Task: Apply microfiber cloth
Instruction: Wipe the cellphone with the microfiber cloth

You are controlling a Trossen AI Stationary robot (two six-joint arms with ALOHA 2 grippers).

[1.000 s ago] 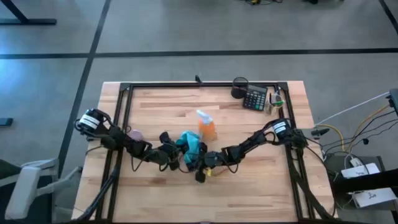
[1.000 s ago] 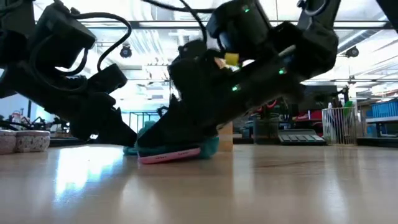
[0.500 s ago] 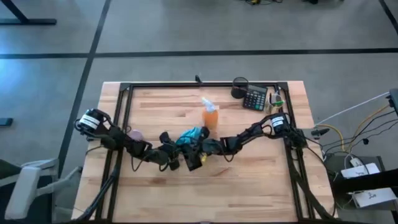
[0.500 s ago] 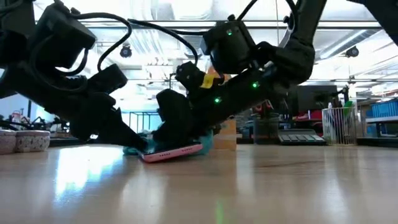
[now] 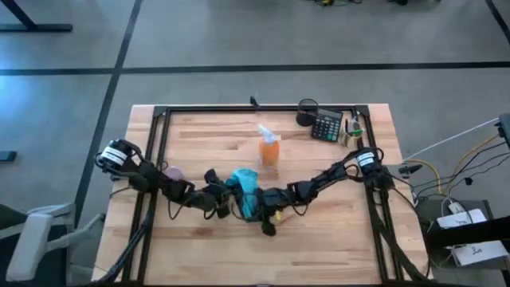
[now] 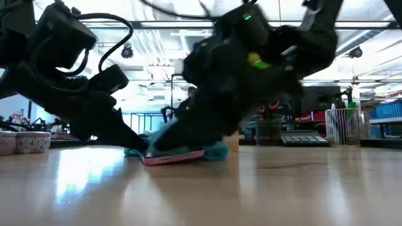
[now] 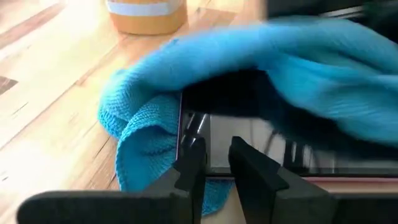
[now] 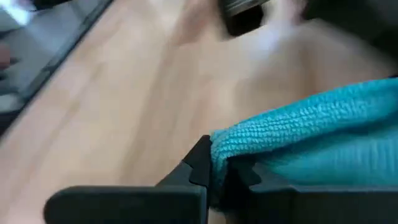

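Turquoise microfiber cloth [image 5: 246,190] sits pinched in my right gripper [image 8: 219,163], draped over the black slab [image 7: 249,134] mid-table while my left gripper [image 7: 214,163] clamps narrowly on the slab's edge, so wiping looks underway, not finished.

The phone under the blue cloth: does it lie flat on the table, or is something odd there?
It lies about flat. In the low view the phone rests on the table, also where the left hand meets its edge. The microfiber cloth, held by the right hand, lies bunched over it.
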